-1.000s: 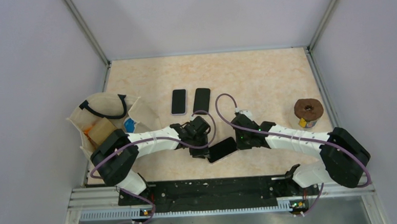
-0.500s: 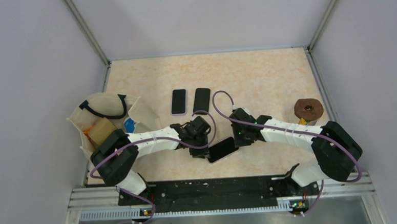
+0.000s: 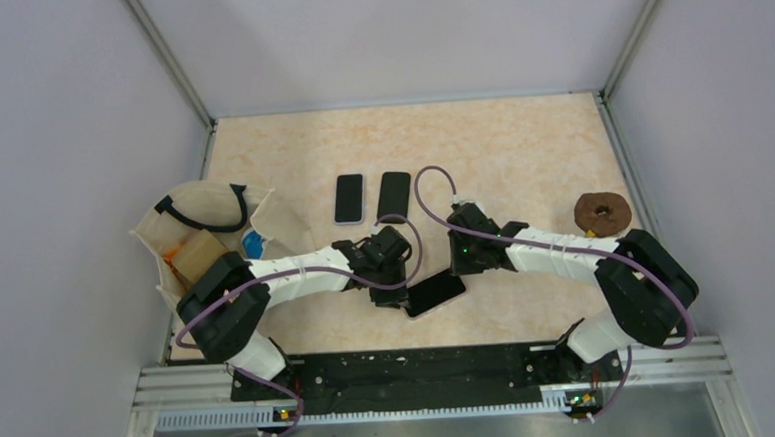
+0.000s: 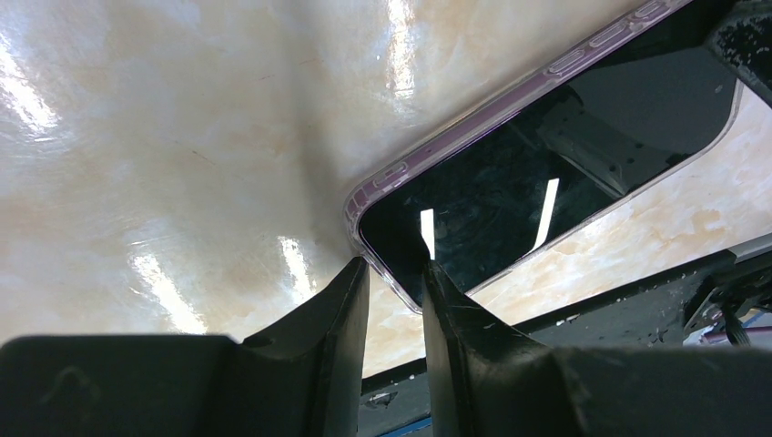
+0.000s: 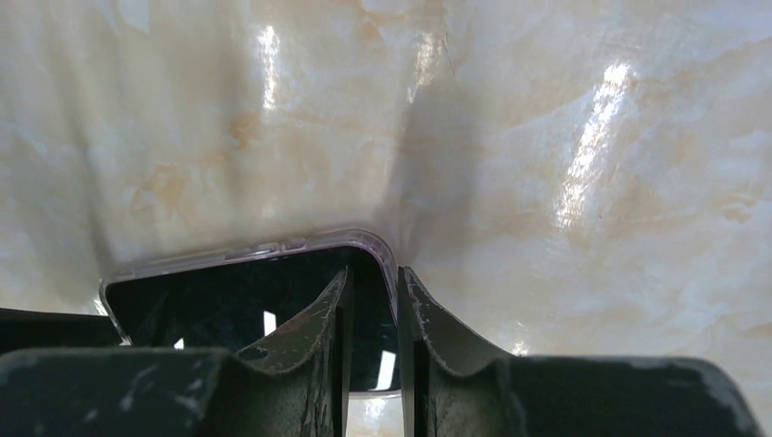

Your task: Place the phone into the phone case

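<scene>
Your left gripper (image 4: 393, 273) pinches a corner of the glossy black phone (image 4: 546, 155), which sits inside the clear purple-tinted case (image 4: 473, 129). Right gripper (image 5: 371, 284): fingers narrowly parted astride the opposite end's rim, can't tell if clamping. Phone's on the beige marbled table (image 4: 182, 137), front centre.

Both arms fold in toward centre, elbows out.

White-and-black left arm (image 3: 286, 269): runs from the near-left base, forearm angled right, wrist pitched down. Left gripper (image 4: 393, 264): 2 black fingers narrowly apart, pinched across 1 corner of the black phone (image 4: 546, 155) in its clear purple-tinted case (image 4: 455, 132).

White-and-black right arm (image 3: 566, 254): sweeps left from the near-right base, wrist tipped down. Right gripper (image 5: 371, 273): 2 scuffed black fingers with a slim gap, straddling the case rim at the opposite end. 1 finger sits over the screen, 1 outside the rim. Can't confirm clamping.
</scene>
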Tool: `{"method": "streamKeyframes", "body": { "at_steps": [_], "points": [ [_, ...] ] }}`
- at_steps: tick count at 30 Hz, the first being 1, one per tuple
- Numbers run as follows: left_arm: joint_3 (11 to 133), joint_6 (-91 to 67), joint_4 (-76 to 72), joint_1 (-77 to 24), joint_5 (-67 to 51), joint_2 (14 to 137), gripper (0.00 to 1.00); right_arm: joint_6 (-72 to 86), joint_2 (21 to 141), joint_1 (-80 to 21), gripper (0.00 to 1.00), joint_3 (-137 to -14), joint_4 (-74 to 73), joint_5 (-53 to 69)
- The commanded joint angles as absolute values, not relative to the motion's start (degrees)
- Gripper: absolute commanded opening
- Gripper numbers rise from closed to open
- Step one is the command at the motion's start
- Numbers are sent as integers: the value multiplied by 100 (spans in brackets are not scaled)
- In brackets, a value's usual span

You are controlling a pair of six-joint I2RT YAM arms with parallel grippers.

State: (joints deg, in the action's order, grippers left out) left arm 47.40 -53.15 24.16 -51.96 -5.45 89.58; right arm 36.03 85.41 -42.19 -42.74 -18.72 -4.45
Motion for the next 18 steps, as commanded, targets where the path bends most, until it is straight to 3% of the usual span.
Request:
{"method": "streamKeyframes", "body": {
  "at_steps": [1, 7, 18],
  "points": [
    [4921, -5224, 2358, -5203, -343, 8942, 33, 3640, 9179, -4279, 20, -3699, -1762, -486],
    [4957, -5214, 2382, -5203, -347, 8958, 33, 3821, 9143, -4420, 19, -3408, -1815, -693],
    [4959, -5212, 2421, -5203, -324, 8948, 33, 3777, 7694, -4277, 32, -3298, -2726, -567]
  ]
}}
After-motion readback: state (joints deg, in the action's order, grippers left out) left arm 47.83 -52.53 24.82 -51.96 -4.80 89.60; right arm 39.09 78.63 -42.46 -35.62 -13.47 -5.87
